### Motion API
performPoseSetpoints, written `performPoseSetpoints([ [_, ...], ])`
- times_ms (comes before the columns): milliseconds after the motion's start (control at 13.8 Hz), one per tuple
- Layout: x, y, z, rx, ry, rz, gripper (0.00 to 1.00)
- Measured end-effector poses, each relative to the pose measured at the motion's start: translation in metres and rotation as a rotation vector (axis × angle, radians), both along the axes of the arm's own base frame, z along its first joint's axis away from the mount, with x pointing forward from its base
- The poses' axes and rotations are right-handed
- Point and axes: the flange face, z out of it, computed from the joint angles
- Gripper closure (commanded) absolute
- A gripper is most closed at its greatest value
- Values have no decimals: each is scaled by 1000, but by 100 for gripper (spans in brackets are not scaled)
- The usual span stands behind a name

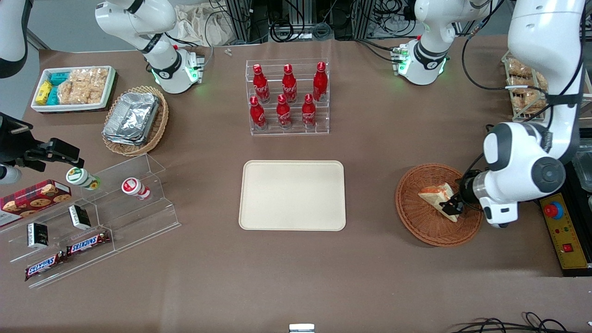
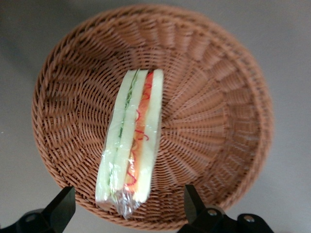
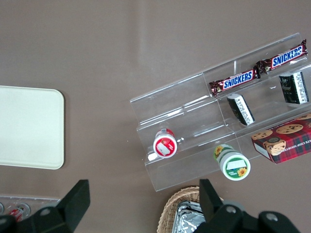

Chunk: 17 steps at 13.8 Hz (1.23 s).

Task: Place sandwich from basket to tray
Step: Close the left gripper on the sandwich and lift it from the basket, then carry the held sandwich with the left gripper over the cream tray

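robot lab, cabled arm bases (image 1: 423, 58), emergency stop (image 1: 553, 210)

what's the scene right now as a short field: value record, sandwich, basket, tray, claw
sandwich: wrapped wedge lying in the basket, filling edge facing the wrist camera
basket: reddish-brown wicker, toward the working arm's end of the table, holds only the sandwich
tray: cream rectangle, mid-table, nothing on it
claw: left arm's claw open, just above the sandwich, one finger on each side of the wedge, not gripping
bottle rack: six red bottles, farther from the front camera than the tray
task state: sandwich not yet lifted
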Motion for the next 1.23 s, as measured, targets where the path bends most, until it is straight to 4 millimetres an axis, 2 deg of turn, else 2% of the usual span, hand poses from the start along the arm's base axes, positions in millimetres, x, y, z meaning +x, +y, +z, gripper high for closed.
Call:
performPoseSetpoints([
  [72,-2,-1,-11,7,7,-7,11],
  [145,-2,-1,-20,9,7,-8,43],
  [289,0,-1,-37,10,7,-2,100],
  [506,2,0,-47,18,-6,-2,100],
  [651,6,2,-33,24,-25,-13,100],
  [723,7,3,-15,25,-18,-40,100],
  [795,6,4,11,24,4,-83,100],
  [940,-3,-1,76,10,43,-220,100],
  [1012,-11,-13,107,-13,48,-324,100],
  [1084,-21,-34,131,-48,51,-429,100],
  [1229,-42,-88,158,-113,52,-586,100],
])
